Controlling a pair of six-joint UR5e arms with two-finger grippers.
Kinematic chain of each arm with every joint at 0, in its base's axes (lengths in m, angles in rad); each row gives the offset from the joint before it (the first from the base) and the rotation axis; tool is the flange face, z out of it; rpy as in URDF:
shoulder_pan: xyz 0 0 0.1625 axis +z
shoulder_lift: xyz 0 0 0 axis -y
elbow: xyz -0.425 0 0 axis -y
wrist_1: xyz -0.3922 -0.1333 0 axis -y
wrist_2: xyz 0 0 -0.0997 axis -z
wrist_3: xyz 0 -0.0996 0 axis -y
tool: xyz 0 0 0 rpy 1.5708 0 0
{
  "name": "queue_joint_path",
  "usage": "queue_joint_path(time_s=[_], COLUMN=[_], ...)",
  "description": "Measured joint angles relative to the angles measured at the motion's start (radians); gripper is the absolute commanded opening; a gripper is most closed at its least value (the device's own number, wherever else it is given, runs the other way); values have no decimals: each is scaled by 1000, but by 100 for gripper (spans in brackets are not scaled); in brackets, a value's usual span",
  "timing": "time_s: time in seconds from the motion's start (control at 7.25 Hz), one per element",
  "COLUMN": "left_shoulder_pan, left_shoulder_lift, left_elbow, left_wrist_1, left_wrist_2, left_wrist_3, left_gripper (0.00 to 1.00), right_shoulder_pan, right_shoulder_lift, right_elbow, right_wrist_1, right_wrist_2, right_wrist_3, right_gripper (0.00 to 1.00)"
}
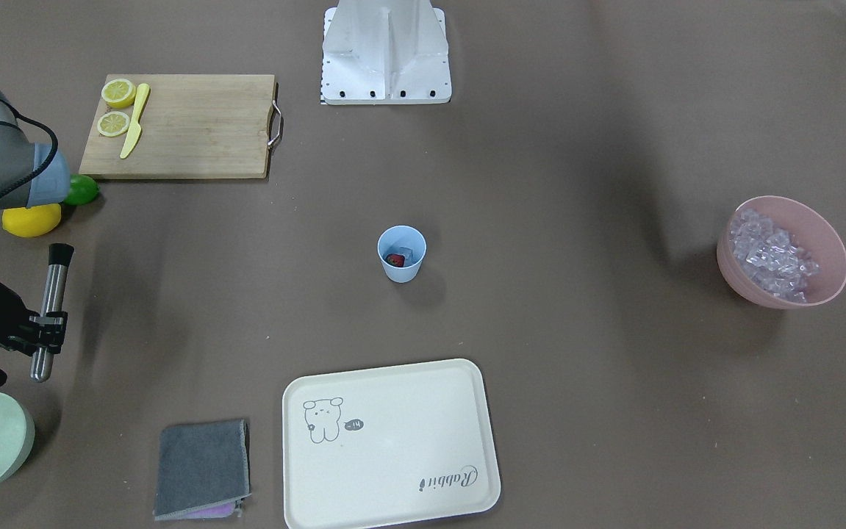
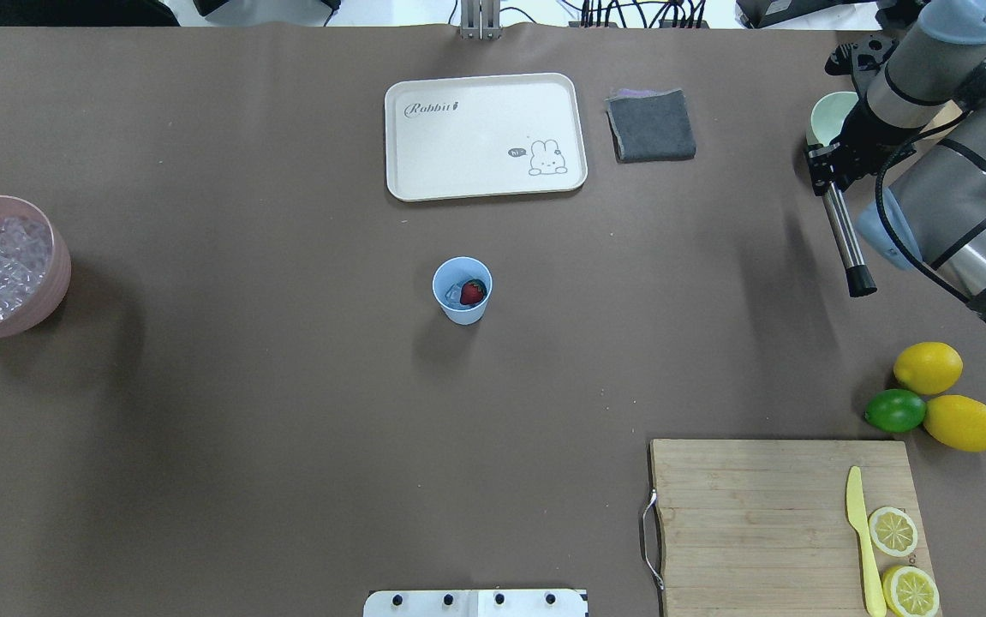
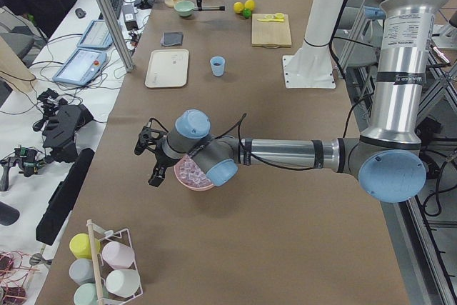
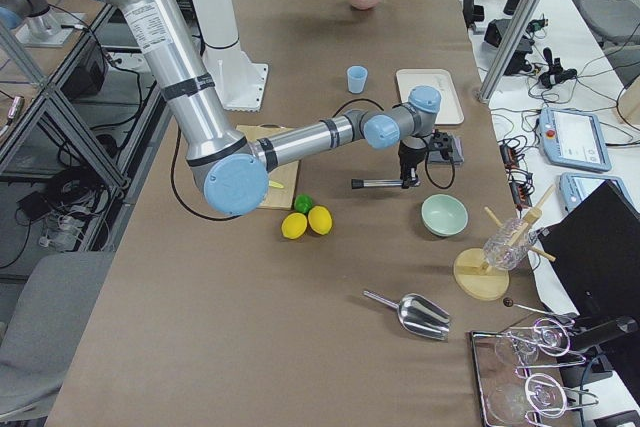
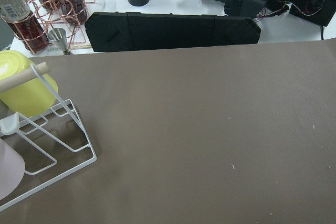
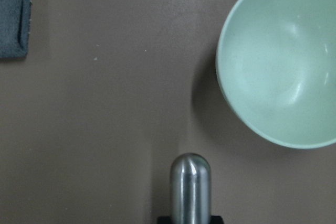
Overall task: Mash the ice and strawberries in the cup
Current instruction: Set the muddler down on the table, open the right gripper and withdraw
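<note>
At the middle of the table [image 2: 270,446] the cup [image 2: 462,290] is seen standing upright, small, light blue, tapered and without a handle. Inside it one red strawberry [image 2: 473,293] with a green cap is lodged beside a few clear cubes of ice [image 2: 452,296], both low in the cup.

On the operators' side a cream tray [image 2: 484,137] printed with a rabbit is laid, and a folded grey cloth [image 2: 651,124] just beside it. Far to the robot's left a pink bowl [image 2: 40,310] heaped with more clear cubes is set. Toward the robot's right a wooden cutting board [image 2: 758,514] is placed, bearing two lemon halves [image 2: 893,530] and a yellow knife [image 2: 863,540]; two whole lemons [image 2: 928,367] and a lime [image 2: 895,410] are grouped off its far corner. A pale green bowl [image 6: 278,61] is seen just beyond the right arm.

A steel muddler [image 2: 844,231] with a black head is clamped by the right gripper [image 2: 827,167] near its plain rounded end and held roughly level above the table, black head toward the robot. The cup is well apart from it, toward the table's centre; tray and cloth are set to the operators' side of the stretch between them, not across it.

The left gripper [image 3: 148,156] is shown only in the left-end view, beside the pink bowl and far from the cup; its fingers are parted wide.
</note>
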Motion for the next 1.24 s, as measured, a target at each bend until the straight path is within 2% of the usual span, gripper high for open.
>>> queue_joint_path(time_s=[0.83,0.97,1.1,1.24], left_shoulder_pan=[15,15,15,15], left_shoulder_lift=[-4,-4,-5,-7], left_elbow=[-5,-7,-10,-10], left_wrist_1=[-1,-1,-1,-1], left_wrist_2=[5,5,5,5], left_wrist_3=[1,1,1,1], left_gripper=[98,98,98,98], right_shoulder_pan=[-76,-77,-74,-67], right_shoulder_lift=[-18,-16,-11,-9], right_elbow=[-38,-53,-64,-68], right_wrist_1=[0,1,0,1], right_wrist_2=[3,2,4,8], right_wrist_3=[13,14,24,50], right_gripper=[0,80,100,100])
